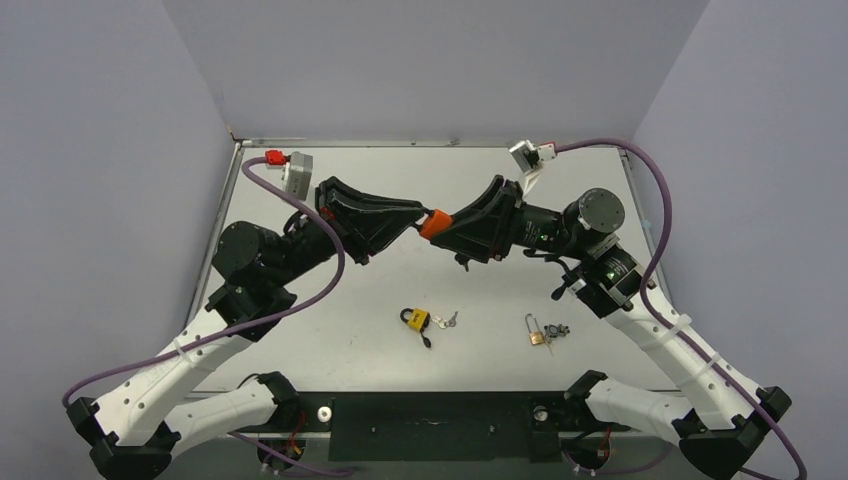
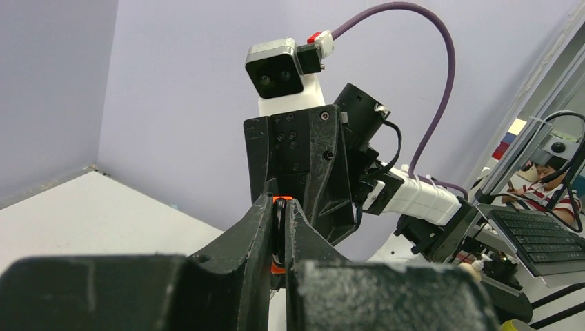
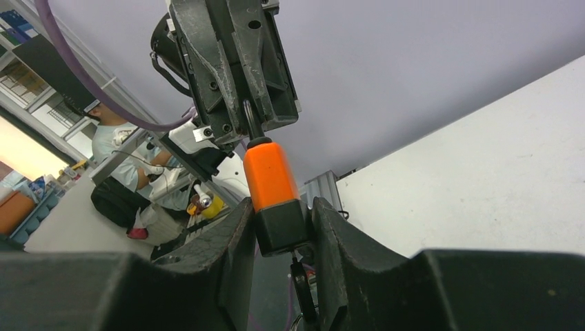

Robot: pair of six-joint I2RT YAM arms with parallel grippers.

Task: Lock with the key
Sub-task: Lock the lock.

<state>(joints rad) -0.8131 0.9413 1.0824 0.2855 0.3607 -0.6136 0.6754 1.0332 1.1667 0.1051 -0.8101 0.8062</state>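
Nearest the arms, two spare locks sit on the table (image 1: 330, 345): a yellow padlock (image 1: 415, 319) with keys (image 1: 446, 320) just beside it, and to its right a brass padlock (image 1: 536, 334) with its own keys (image 1: 556, 329).

Farther back and up in the air, the orange padlock (image 3: 270, 181) is strung between both arms. The right gripper (image 3: 279, 227) has its fingers clamped on the lock's black lower body. The left gripper (image 2: 279, 231) has its fingers pressed almost together on the thin shackle (image 3: 247, 114).

A dark dangling piece (image 3: 298, 276) hangs under the body. It may be the key, can't tell.

What worries me: two arms on one small lock. If they push slightly off-axis, I'd guess the thin shackle slides out of that pinch, or the body twists in the right jaws and drops. A sideways load could also jam the shackle instead of seating it.
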